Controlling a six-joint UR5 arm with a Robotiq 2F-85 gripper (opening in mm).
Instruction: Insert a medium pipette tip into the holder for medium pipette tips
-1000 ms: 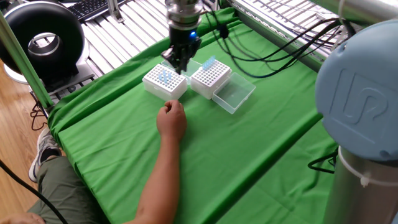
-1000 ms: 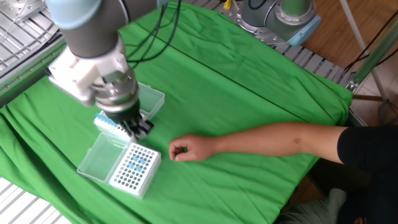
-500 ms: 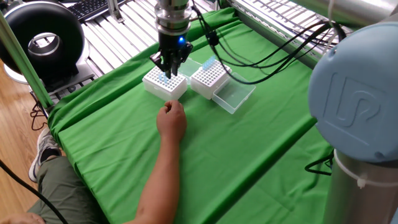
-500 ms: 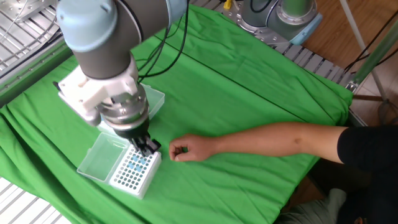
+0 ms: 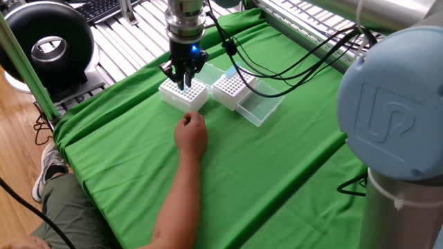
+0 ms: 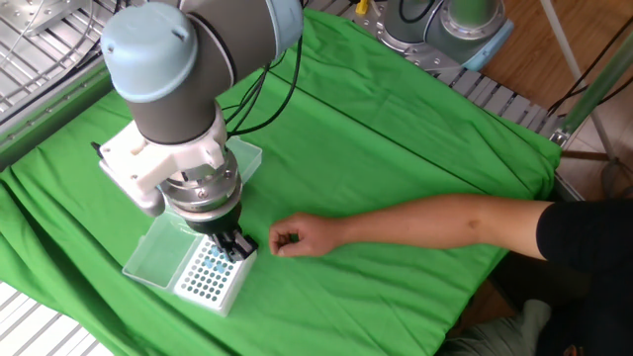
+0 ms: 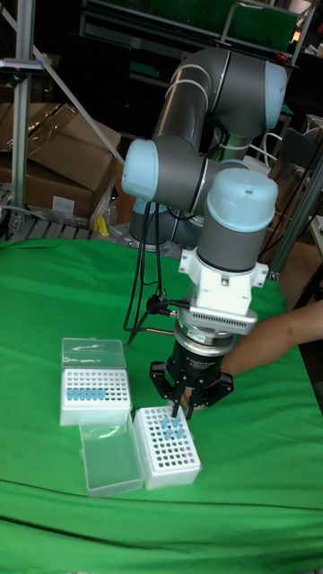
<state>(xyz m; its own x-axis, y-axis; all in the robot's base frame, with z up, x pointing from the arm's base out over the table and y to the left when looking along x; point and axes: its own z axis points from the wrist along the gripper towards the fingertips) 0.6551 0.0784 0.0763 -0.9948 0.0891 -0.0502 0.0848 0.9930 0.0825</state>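
We see the tool (image 7: 182,411) poised right over the holder (image 7: 170,448), the white rack nearest the person's hand (image 5: 192,133). Its fingers look drawn in around something slim, probably the tip, but we cannot tell for sure that they grip it; the tip itself is too small to make out. A few blue tips already stand in the holder's far rows.

For this step, we judge the job is alignment: keep the tip upright, centre it over one free hole, then come straight down with no sideways drag, since the holder sits loose on the green cloth (image 6: 396,148) and could shift.

The tall view gives us the best look: tool fingers just above the holder's top, and a second rack (image 7: 94,392) with its own blue row beside the holder, away from the hand. The other fixed view hides that second rack behind the arm, but shows the holder's open lid (image 6: 158,249) lying flat beside it.
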